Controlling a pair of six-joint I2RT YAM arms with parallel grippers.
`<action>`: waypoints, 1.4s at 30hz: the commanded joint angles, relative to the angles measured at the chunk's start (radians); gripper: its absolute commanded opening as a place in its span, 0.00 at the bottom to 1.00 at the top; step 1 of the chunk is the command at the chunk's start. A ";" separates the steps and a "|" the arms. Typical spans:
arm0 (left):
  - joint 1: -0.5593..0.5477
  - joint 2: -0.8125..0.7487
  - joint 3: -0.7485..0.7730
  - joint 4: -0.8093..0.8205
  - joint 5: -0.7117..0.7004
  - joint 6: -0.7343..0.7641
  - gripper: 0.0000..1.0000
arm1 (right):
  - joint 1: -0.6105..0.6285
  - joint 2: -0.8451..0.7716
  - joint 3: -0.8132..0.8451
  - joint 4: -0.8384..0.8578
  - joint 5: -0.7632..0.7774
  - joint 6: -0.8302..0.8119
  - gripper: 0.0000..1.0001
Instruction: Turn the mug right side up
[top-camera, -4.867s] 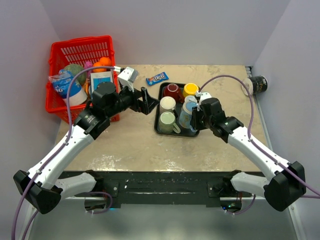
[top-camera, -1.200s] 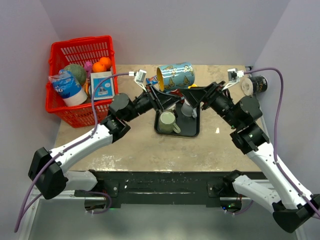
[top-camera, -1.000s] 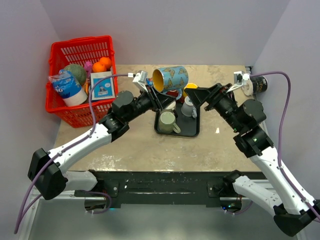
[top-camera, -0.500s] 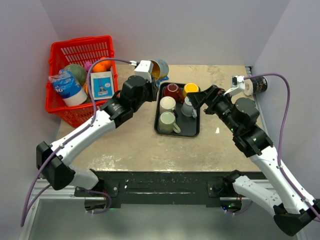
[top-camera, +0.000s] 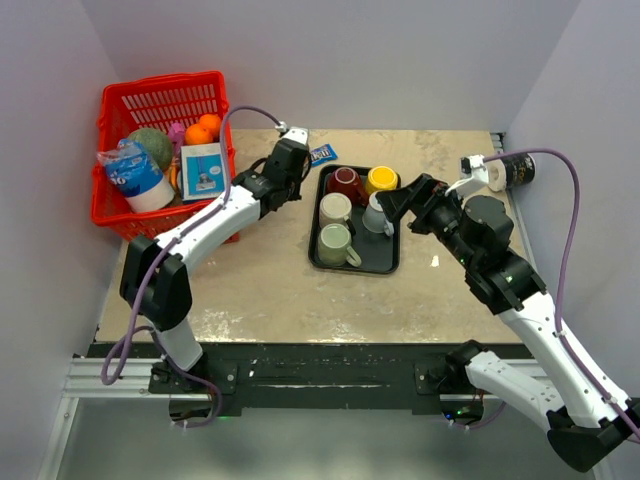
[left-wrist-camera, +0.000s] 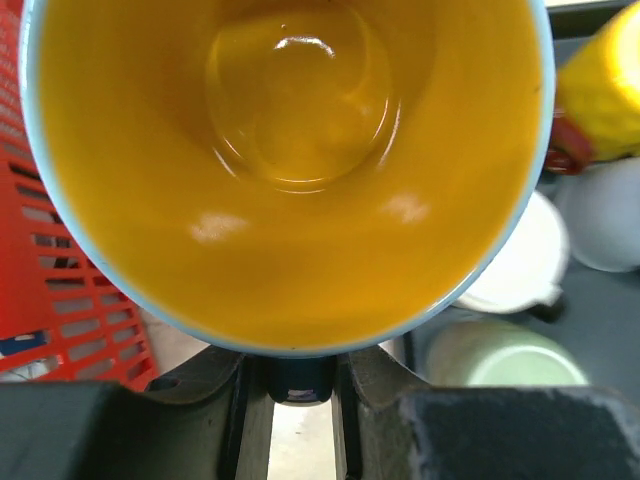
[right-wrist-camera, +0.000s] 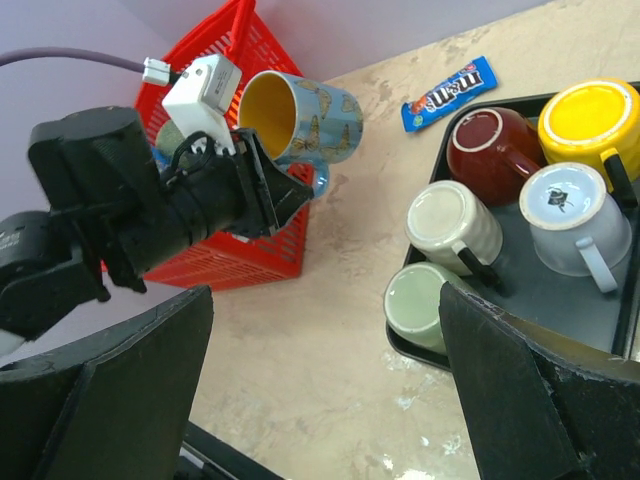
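The mug (right-wrist-camera: 305, 112) is blue with a butterfly pattern and a yellow inside. It hangs on its side in the air next to the red basket, its mouth turned to the left in the right wrist view. My left gripper (left-wrist-camera: 296, 372) is shut on the mug's blue handle (left-wrist-camera: 298, 378). The yellow inside (left-wrist-camera: 290, 150) fills the left wrist view. From above, the left wrist (top-camera: 285, 165) hides the mug. My right gripper (right-wrist-camera: 325, 400) stands wide open and holds nothing, raised over the right side of the tray (top-camera: 372, 258).
The black tray (right-wrist-camera: 545, 290) carries a maroon mug (right-wrist-camera: 490, 148), a yellow mug (right-wrist-camera: 590, 118), an upside-down white mug (right-wrist-camera: 562, 212), a cream mug (right-wrist-camera: 455, 225) and a green mug (right-wrist-camera: 425, 298). A red basket (top-camera: 160, 100) of groceries stands far left. A candy packet (top-camera: 322, 152) and a dark can (top-camera: 515, 170) lie near the back.
My left arm has carried the mug from above the tray leftward toward the basket, with its wrist turning. The right gripper has risen and let go of the mug.
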 joint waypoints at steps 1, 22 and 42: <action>0.066 0.017 0.118 0.094 -0.003 -0.014 0.00 | 0.001 -0.001 0.043 -0.015 0.051 -0.016 0.99; 0.128 0.318 0.237 -0.048 -0.004 -0.152 0.00 | 0.001 0.023 0.018 -0.041 0.046 -0.012 0.99; 0.195 0.328 0.186 -0.061 0.143 -0.200 0.26 | 0.001 0.038 0.038 -0.063 0.035 0.010 0.99</action>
